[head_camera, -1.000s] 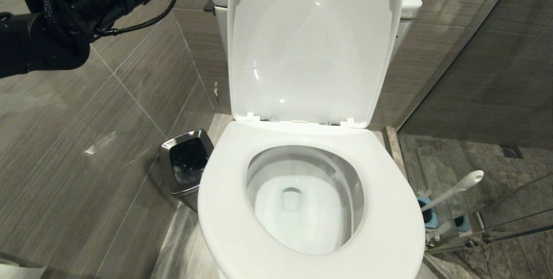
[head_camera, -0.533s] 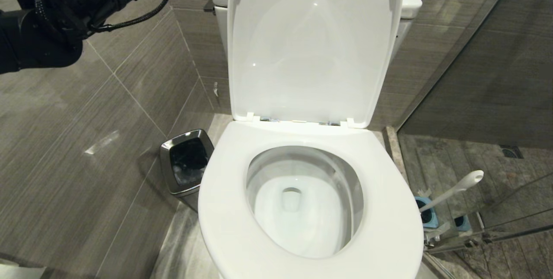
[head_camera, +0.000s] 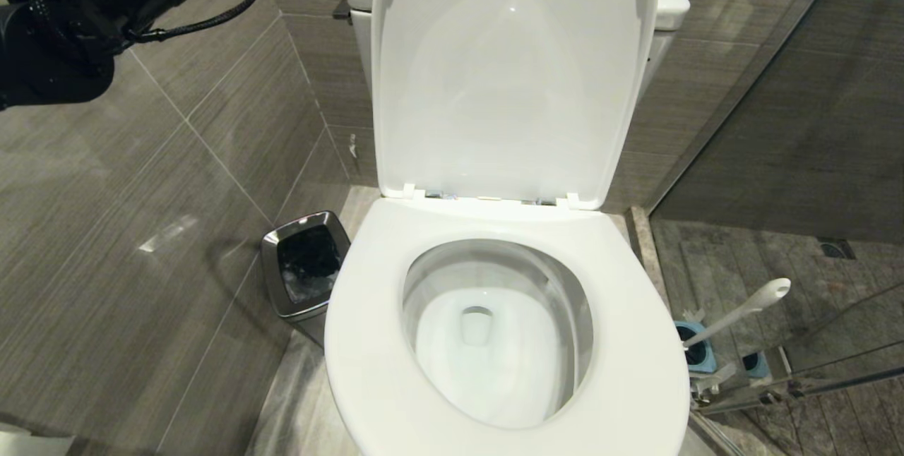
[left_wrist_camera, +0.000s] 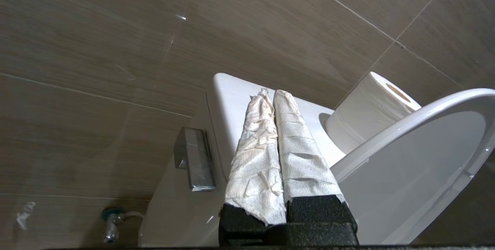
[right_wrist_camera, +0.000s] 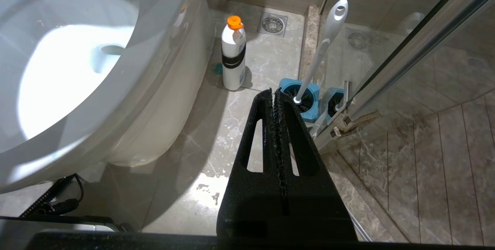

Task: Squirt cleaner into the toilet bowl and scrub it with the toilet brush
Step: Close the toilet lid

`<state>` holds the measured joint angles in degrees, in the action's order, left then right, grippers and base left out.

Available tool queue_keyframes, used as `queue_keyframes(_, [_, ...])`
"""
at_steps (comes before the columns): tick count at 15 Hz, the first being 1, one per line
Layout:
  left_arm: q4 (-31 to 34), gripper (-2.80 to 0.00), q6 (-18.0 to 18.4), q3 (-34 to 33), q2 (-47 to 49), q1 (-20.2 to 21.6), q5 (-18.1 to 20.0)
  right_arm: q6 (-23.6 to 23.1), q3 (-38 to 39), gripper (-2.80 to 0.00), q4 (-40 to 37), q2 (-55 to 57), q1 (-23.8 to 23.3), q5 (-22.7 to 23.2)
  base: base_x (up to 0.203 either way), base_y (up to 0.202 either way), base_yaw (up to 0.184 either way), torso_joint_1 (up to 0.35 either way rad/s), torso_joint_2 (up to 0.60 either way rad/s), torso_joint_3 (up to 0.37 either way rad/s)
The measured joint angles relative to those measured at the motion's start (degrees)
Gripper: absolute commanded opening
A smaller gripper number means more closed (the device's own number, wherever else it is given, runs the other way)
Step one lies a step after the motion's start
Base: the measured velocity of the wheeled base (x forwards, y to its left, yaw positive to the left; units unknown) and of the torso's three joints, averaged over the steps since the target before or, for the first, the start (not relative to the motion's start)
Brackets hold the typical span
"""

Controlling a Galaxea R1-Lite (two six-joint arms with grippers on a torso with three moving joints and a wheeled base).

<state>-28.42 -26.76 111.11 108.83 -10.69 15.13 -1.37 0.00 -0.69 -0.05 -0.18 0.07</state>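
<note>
The left gripper (left_wrist_camera: 270,95) is hanging high beside the cistern (left_wrist_camera: 232,99), its paper-wrapped fingers (left_wrist_camera: 294,141) pressed together on nothing, pointing toward the chrome flush lever (left_wrist_camera: 193,159) and a toilet-paper roll (left_wrist_camera: 367,107) sitting on the cistern's top by the wall. The toilet bowl (head_camera: 494,343) is standing with its seat (head_camera: 367,343) down and lid (head_camera: 508,75) up. The toilet brush (right_wrist_camera: 323,45) is leaning in its blue holder (right_wrist_camera: 309,105) on the floor at the bowl's right, against the glass shower door (right_wrist_camera: 425,41). The right gripper (right_wrist_camera: 275,92) is waiting low beside the bowl, fingers closed and empty, near an orange-capped white bottle (right_wrist_camera: 233,58). A steel bin (head_camera: 304,269) is sitting at the bowl's left.
</note>
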Motion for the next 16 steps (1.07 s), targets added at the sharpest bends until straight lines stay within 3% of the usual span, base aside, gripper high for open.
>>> queue_keyframes(9, [-0.13, -2.80, 2.30, -0.20, 0.24, -0.01, 0.02, 0.00, 0.00, -2.80, 0.01, 0.00, 0.00, 0.00, 0.000, 0.000, 0.000, 0.000, 0.00, 0.000])
queue_keyframes(16, [0.44, -2.80, 1.49, -0.20, 0.98, -0.02, 1.69, -0.01, 0.00, -2.80, -0.01, 0.00, 0.00, 0.02, 0.000, 0.000, 0.000, 0.000, 0.00, 0.000])
